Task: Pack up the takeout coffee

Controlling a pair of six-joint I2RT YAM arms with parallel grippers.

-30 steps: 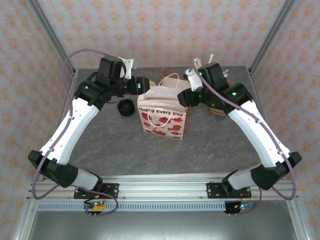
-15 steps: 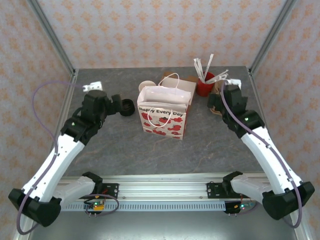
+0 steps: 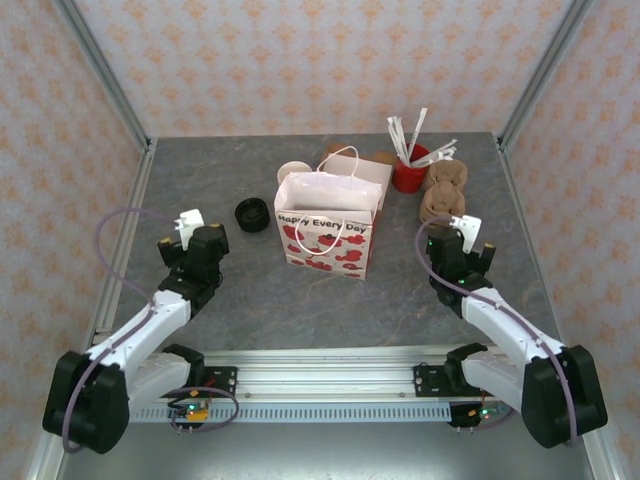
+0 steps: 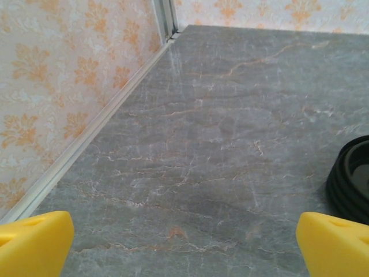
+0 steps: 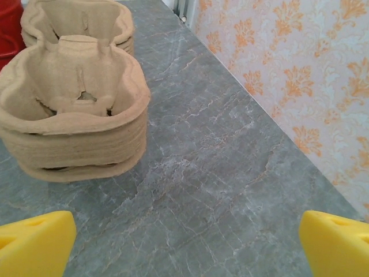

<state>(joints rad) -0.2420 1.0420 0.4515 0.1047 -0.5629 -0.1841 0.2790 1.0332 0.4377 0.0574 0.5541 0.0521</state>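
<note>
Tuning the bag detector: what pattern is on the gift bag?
White gift bag with red blotches and "Happy Every Day" text; best in top external.

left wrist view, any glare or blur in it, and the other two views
Left wrist: pale sheen on the table near the far corner, left fingertips soft. Right wrist: cup carriers sharp, right fingertips soft. Top external: even light, no hard shadows around the gift bag.

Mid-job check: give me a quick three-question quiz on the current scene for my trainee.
1. True or false: the left hand and the right hand are both open and empty.
2. What lies just ahead of the right hand? A a kettle; B stacked pulp cup carriers; C a plate.
3. In the top view, the black lid stack sits on the gift bag's ____ side.
Key: 1 true; 2 B; 3 left.
</note>
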